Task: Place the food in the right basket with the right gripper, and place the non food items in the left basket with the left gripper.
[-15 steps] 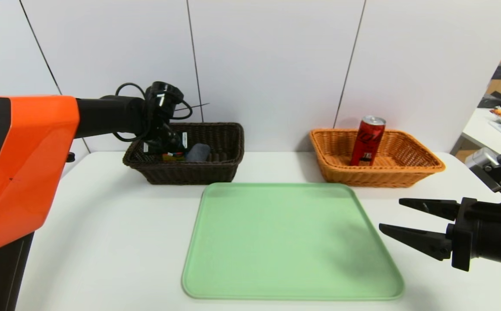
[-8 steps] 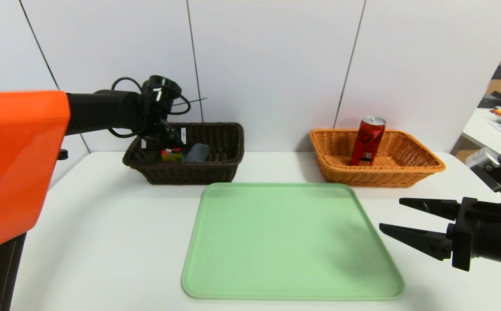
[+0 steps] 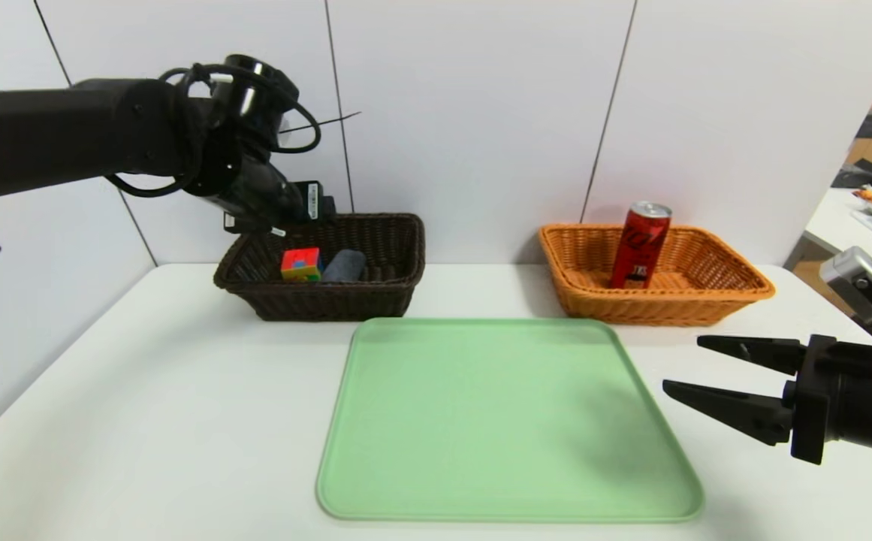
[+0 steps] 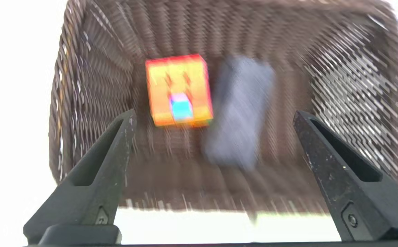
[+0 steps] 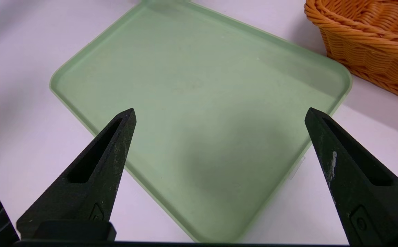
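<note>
**Left claw spread and empty above the dark basket; sorting judged complete**

The left gripper (image 4: pixel 212 120) is held above the near-left part of the left basket (image 3: pixel 375 300), its jaws spread wide with nothing between them. Directly below and ahead of the fingertips, inside that basket, the puzzle cube (image 4: pixel 178 91) is seen lying on the woven floor, and the rolled cloth (image 4: pixel 240 109) is laid just beside it, apparently touching, on the side nearer the basket's middle. The roll's long axis is seen running roughly along the line the claw points. Neither item is touched by the fingers.

Further out, a green tray (image 3: pixel 507 421) is set on the white table (image 3: pixel 143 421) between the two baskets and nearer the robot; nothing is carried on it. The red can (image 3: pixel 640 244) is stood upright in the right basket (image 3: pixel 736 293), well apart from both claws.

The right gripper (image 3: pixel 687 368) is parked low at the tray's right edge, its jaws also wide apart and empty.

Since no item is left outside a basket, only a retreat of the left arm is judged to be needed; the basket rim and the back wall are the obstructions to be cleared.
</note>
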Controlling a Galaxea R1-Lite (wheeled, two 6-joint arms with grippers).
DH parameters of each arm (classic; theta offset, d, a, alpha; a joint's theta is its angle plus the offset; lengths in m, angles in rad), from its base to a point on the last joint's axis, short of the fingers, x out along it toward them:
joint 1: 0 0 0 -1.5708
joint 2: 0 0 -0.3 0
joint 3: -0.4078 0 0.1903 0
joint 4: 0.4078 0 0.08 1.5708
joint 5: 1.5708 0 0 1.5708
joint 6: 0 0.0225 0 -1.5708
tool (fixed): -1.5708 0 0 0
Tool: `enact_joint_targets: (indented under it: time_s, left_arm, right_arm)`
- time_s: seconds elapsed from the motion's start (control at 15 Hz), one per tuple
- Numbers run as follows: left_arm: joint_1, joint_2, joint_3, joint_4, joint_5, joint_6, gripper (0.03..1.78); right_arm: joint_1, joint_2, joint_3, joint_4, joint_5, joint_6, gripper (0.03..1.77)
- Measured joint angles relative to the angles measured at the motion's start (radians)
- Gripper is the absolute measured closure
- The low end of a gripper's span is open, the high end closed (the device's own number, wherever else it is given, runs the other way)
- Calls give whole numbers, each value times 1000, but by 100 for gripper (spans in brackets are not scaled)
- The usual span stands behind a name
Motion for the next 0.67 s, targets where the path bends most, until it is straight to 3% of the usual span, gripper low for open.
enact_joint_targets:
  time_s: [0.33, 0.53, 0.67]
  left_arm:
    - [-104, -193, 203, 42, -151, 54, 15]
    - [-128, -292, 331, 32, -280, 93, 14]
    - [-133, -352, 421, 5, -329, 120, 14]
  right_arm:
    - [1, -20, -16, 0, 7, 1, 10]
    - [10, -44, -18, 1, 11, 1, 10]
    - [21, -62, -16, 1, 27, 1, 10]
